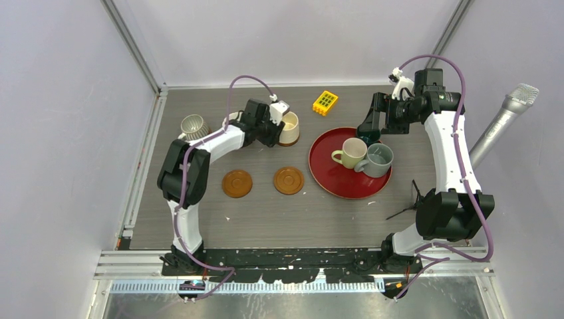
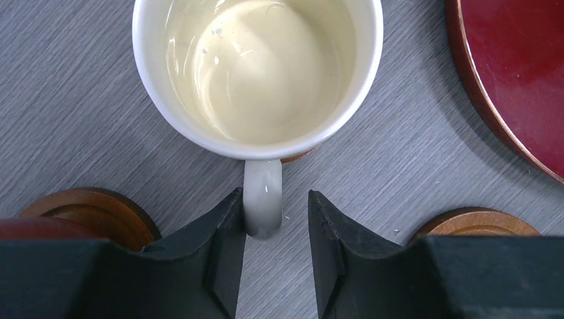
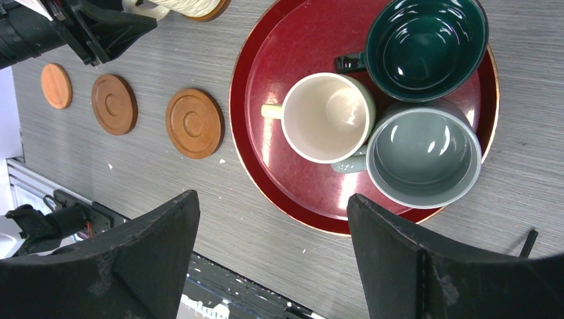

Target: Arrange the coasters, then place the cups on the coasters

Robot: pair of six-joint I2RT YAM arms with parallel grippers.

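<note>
The cream mug (image 2: 266,73) is standing upright toward the far side of the table, at about 11 o'clock from the table's middle in the overhead view. A brown sliver showing under its base suggests it is sitting on a coaster (image 2: 300,157). Its handle (image 2: 263,199) is pointing at 6 o'clock in the left wrist view, straight into your left gripper (image 2: 275,199), whose jaws are standing a little apart around it. One finger is touching or nearly touching the handle and the other is showing a clear gap, so nothing is being clamped. I judge you are finishing the placing of this cup. The next move is calling for a straight pull back off the handle, since a sideways drift could drag the mug off its coaster. Three bare coasters (image 3: 194,123) are lying in a row at 6 o'clock from the mug, near each other but apart. At 3 o'clock from them the red tray (image 3: 266,173) is holding the pale green mug (image 3: 326,116), the grey mug (image 3: 422,153) and the dark teal mug (image 3: 425,46), bunched close together. Your right gripper (image 1: 372,129) is hovering over the tray's far part, jaws spread wide and holding nothing. A ribbed mug (image 1: 193,125) is standing at 9 o'clock from the cream one. After that, you are likely looking at lifting a tray mug onto a bare coaster.
</note>
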